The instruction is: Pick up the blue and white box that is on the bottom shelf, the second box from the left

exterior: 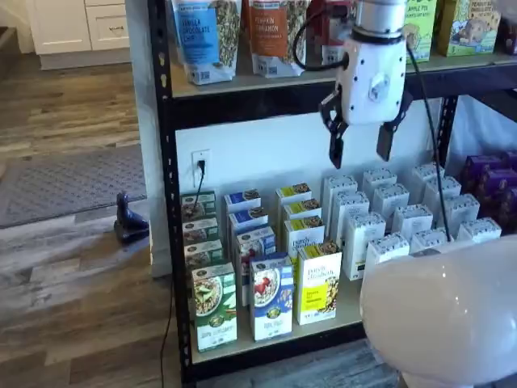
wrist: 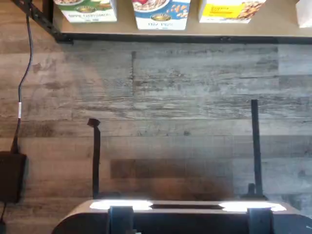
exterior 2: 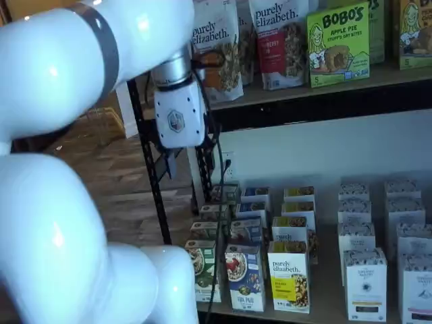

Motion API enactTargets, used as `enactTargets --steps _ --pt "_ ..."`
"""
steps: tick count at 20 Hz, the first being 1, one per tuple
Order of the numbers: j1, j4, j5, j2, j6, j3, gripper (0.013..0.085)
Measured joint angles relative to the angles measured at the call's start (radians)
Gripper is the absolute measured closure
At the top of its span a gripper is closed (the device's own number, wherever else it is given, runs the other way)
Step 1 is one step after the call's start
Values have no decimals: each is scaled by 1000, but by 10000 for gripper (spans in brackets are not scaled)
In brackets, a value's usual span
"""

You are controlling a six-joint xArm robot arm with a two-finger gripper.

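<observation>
The blue and white box [exterior: 271, 297] stands upright in the front row of the bottom shelf [exterior: 356, 305], between a green-and-white carton [exterior: 214, 307] and a yellow carton [exterior: 319, 283]. It also shows in a shelf view [exterior 2: 244, 277] and in the wrist view [wrist: 161, 12]. My gripper [exterior: 361, 145] hangs high above the shelf, level with the upper black rail and well above the box. Its two black fingers show a plain gap and hold nothing. Its white body also shows in a shelf view [exterior 2: 179, 118].
More rows of the same cartons stand behind the front row. White cartons [exterior: 388, 218] and purple boxes [exterior: 485, 178] fill the shelf's right side. Bags and boxes stand on the upper level [exterior 2: 337, 44]. My white arm [exterior: 444, 315] blocks the lower right. A black adapter [wrist: 10, 175] lies on the wood floor.
</observation>
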Motion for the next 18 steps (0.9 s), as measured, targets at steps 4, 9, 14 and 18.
enactTargets --steps 4,9,14,18 --pt "22 -3 -87 12 20 75 130" --pt "46 -12 -197 37 43 162 130" --pt "63 -11 -310 63 59 239 130" --pt "86 -22 -414 86 84 294 130"
